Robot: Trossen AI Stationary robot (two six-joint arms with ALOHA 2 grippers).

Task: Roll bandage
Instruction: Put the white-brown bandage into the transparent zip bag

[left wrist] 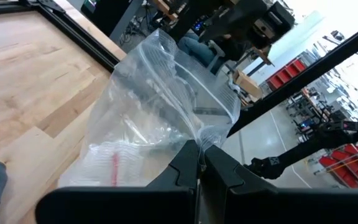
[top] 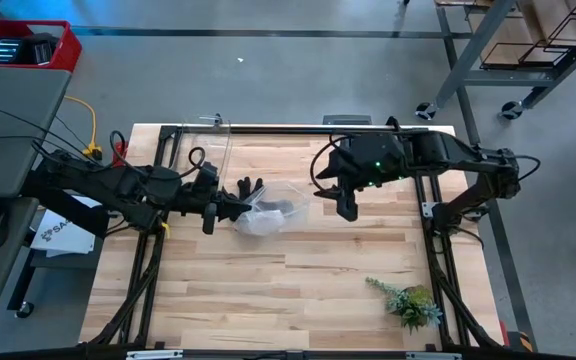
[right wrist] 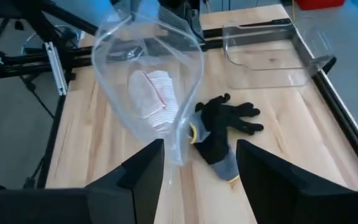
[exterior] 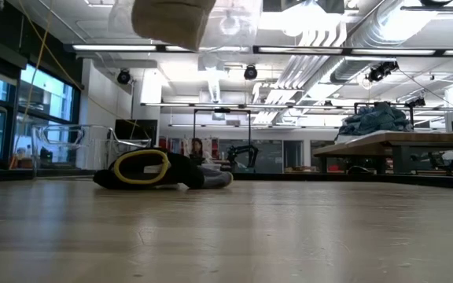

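Two tools at one bag

Left tool (left wrist: 199,163) is clamped on the bag (right wrist: 148,87), holding it up off the desk (top: 298,290). Bandage (right wrist: 153,93) lies folded inside, centre frame. Right tool (right wrist: 197,168) gapes empty, facing it, probably to reach in. Glove (right wrist: 222,127) lies beside.

Bag (right wrist: 148,68): clear thin plastic, crinkled, glossy; my left pincer (left wrist: 199,163) pinches it.
Bandage (right wrist: 153,93): white woven gauze inside the bag, matt, with a thin red line.
Glove (right wrist: 224,127): black and grey knitted cloth, matt.
Table (top: 298,280): pale wood planks, smooth.
Tray (right wrist: 272,50): clear hard plastic, shiny.
My fingers (left wrist: 185,165): dark, matt.
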